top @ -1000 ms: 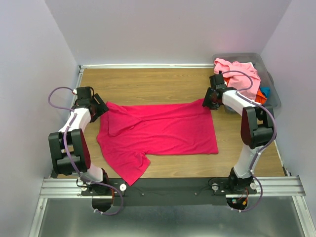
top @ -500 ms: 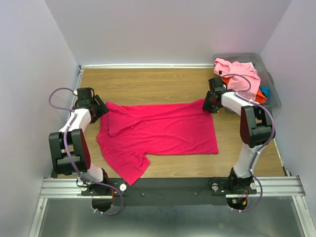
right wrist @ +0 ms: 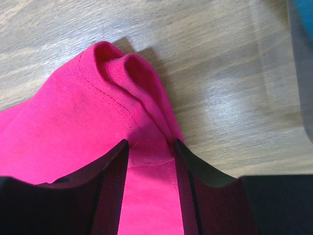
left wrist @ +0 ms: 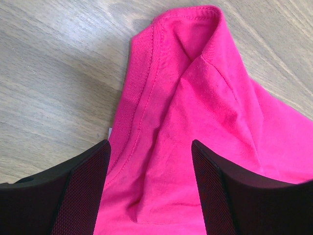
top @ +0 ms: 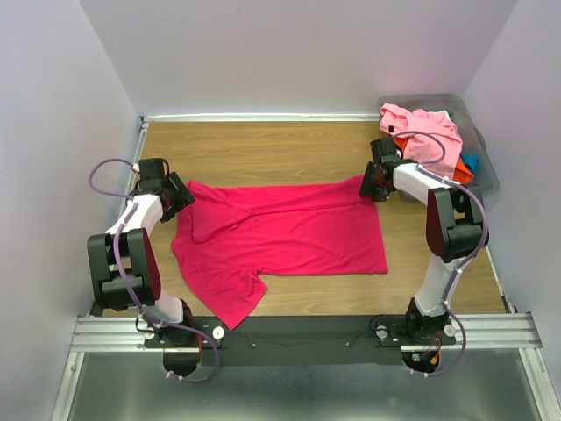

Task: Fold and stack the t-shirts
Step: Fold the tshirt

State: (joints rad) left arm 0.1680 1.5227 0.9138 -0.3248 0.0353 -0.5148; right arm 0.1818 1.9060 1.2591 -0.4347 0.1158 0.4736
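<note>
Little has changed over the last second. The right arm (top: 429, 189) has shifted its wrist only slightly at the far right corner of the crimson t-shirt (top: 280, 228). The left arm (top: 140, 215) has stayed at the far left corner, and its wrist has shifted only slightly. The lay of the cloth has not altered. From this it is judged that both corners are being lined up for a grip and that no fold has been begun.

The left jaws are held wide apart, astride a ribbed, stitched edge that is doubled over on itself. The cloth lies loose between them. The right jaws are set narrower, about half closed, around a puckered hem corner that touches both inner faces. Whether that corner is pinched cannot be told.

The crimson t-shirt is spread crosswise on the wooden tabletop (top: 263, 149), between the two arms. Its body lies mostly flat, with a long shallow crease near the far edge. One sleeve is splayed toward the near left, close to the arm bases.

At the far right a grey bin (top: 487, 175) is seen, heaped with a pink t-shirt (top: 421, 127). Orange cloth (top: 405, 142) and blue cloth (top: 471, 162) show beneath it. No folded stack is seen yet.
</note>
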